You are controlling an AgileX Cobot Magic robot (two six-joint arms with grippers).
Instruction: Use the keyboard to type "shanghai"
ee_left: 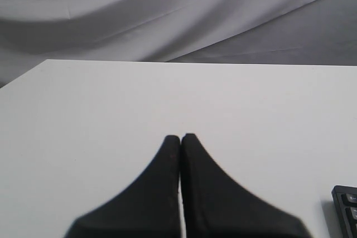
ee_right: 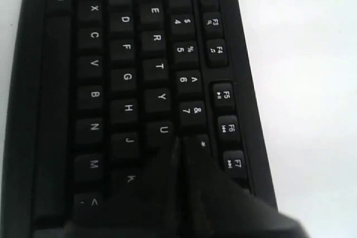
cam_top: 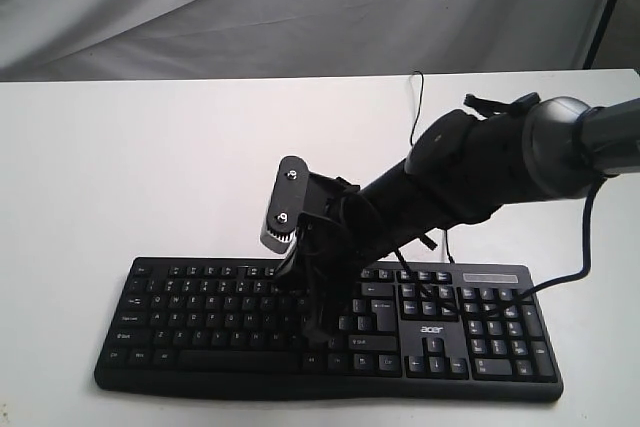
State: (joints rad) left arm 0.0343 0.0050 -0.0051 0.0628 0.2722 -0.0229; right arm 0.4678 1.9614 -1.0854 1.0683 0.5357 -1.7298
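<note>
The black keyboard (cam_top: 200,322) with white-lettered keys and an "acer" logo lies along the near edge of the white table. My right arm reaches across it from the right. The right gripper (cam_top: 305,297) is shut, its tips down over the upper letter rows near the middle. In the right wrist view the keyboard (ee_right: 125,48) covers the left and middle of the frame, and the shut right gripper (ee_right: 181,140) has its tips between the U key and the 8 key. The left gripper (ee_left: 181,136) is shut, empty, above bare table. One corner of the keyboard (ee_left: 346,210) shows beside it. The left arm is out of the exterior view.
The keyboard's thin black cable (cam_top: 415,107) runs toward the table's far edge. The right arm's own cable (cam_top: 585,237) loops over the number pad. A grey cloth backdrop (cam_top: 300,7) hangs behind the white table (cam_top: 120,167).
</note>
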